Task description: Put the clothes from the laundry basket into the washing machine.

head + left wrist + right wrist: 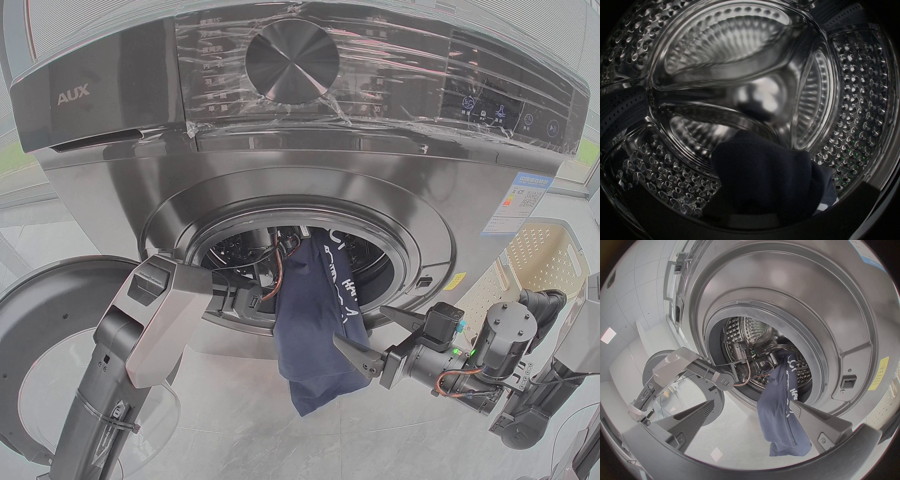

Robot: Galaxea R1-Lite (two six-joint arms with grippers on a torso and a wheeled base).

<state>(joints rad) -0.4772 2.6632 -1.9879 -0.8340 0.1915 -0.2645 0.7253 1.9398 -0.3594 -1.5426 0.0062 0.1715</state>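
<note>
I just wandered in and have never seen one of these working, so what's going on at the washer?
A robot is loading laundry. Its left gripper is inside the washing machine's drum, holding the top of a navy shirt. Most of the shirt hangs out over the opening's rim toward the floor. The right gripper is open, close by the hanging part. The round door is swung open on the robot's left, and a pale laundry basket sits to the right.
</note>
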